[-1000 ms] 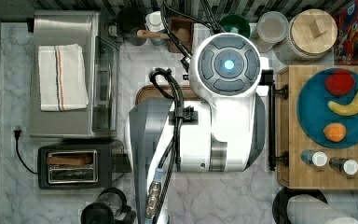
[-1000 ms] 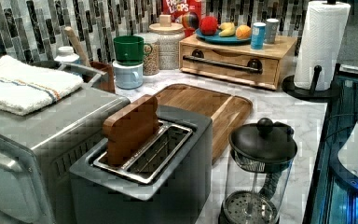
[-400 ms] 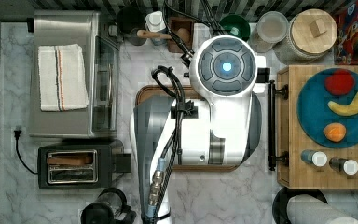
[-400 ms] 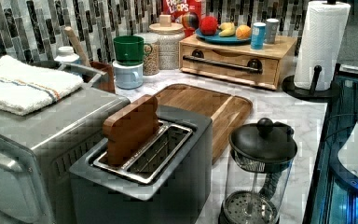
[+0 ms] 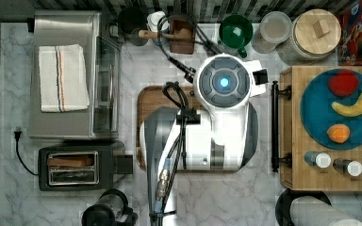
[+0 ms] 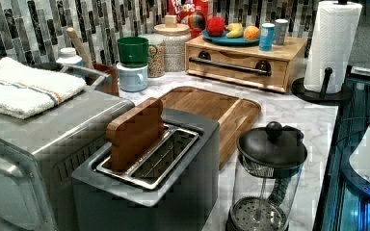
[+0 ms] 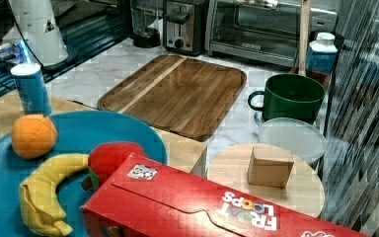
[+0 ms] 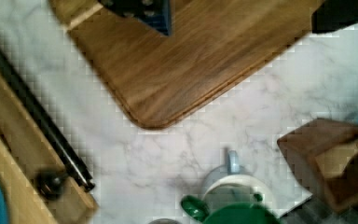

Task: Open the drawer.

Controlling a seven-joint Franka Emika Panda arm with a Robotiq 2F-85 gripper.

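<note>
One arm, top view: the white arm (image 5: 224,117) hangs over the brown tray (image 5: 146,99) and covers whatever is beneath it.
Drawer, top view: the drawer (image 5: 290,117) is shut, with its black handle (image 5: 275,126) just past the arm's edge, on the top view's right.
Left view, drawer: it sits closed at the back of the counter, the bar running across its front (image 6: 231,77).
Right view, drawer: a bare corner of its box top (image 7: 182,148) peeps out under the blue plate (image 7: 103,128); the front is hidden.
Wrist view, pincer: the pincer (image 8: 240,11) hovers above the tray; it is open.
Wrist view, handle: it lies apart from the pincer, beyond the tray's rounded corner and a strip of marble.
Step in hand: reaching for the handle, by my judgement.
Doing it well: come in square to the bar, between its two mounts, grasp it around the middle, then pull straight out over the tray.
Hard to make out: the bar is cut off at the wrist view's edge, so I see one mount (image 8: 51,179).
</note>
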